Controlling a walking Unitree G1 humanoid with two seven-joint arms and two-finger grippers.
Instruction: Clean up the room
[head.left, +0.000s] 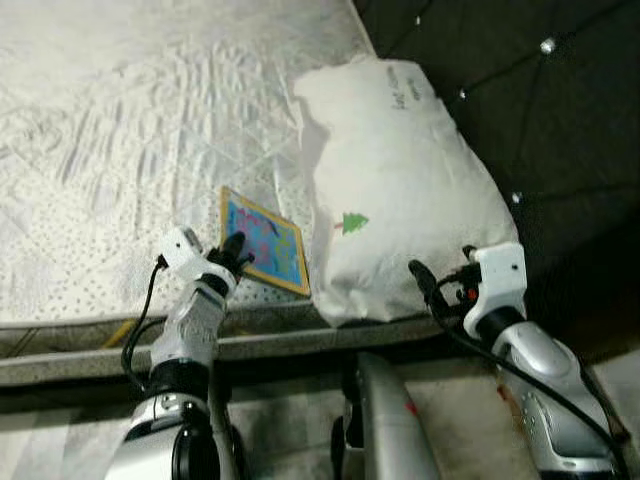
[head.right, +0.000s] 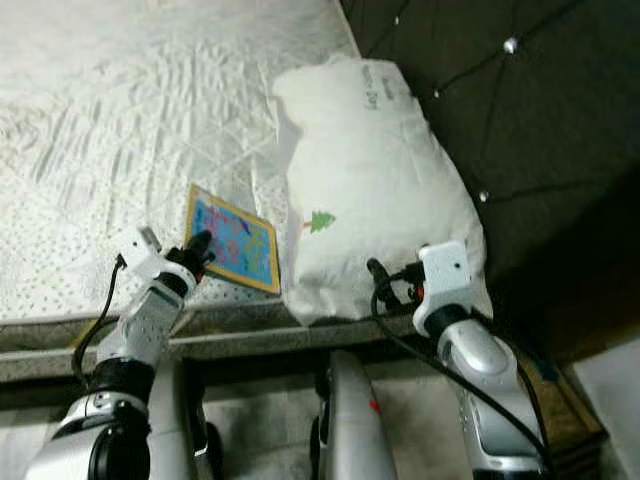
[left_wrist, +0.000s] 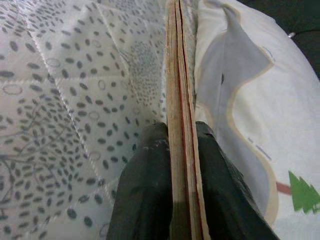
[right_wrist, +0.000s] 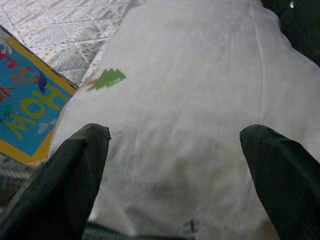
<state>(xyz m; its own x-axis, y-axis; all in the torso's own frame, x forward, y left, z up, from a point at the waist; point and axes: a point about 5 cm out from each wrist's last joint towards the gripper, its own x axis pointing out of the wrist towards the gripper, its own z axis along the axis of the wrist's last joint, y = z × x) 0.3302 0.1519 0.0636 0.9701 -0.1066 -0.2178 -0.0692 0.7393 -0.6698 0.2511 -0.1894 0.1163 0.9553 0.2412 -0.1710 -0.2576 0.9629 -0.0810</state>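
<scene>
A thin picture book (head.left: 264, 241) with a blue cover and yellow border is held on edge over the white quilted mattress (head.left: 120, 130), close to its near edge. My left gripper (head.left: 237, 252) is shut on the book's near left edge; in the left wrist view both black fingers (left_wrist: 145, 195) pinch the book's edge (left_wrist: 179, 125). A white pillow (head.left: 400, 190) with a small green tree print lies just right of the book. My right gripper (head.left: 425, 283) stands open at the pillow's near end, its fingers (right_wrist: 70, 175) spread wide before the pillow (right_wrist: 190, 110), nothing between them.
The mattress's near edge (head.left: 100, 345) runs across in front of me. A dark tufted headboard (head.left: 540, 110) rises right of the pillow. A strip of pale floor (head.left: 620, 380) shows at the lower right.
</scene>
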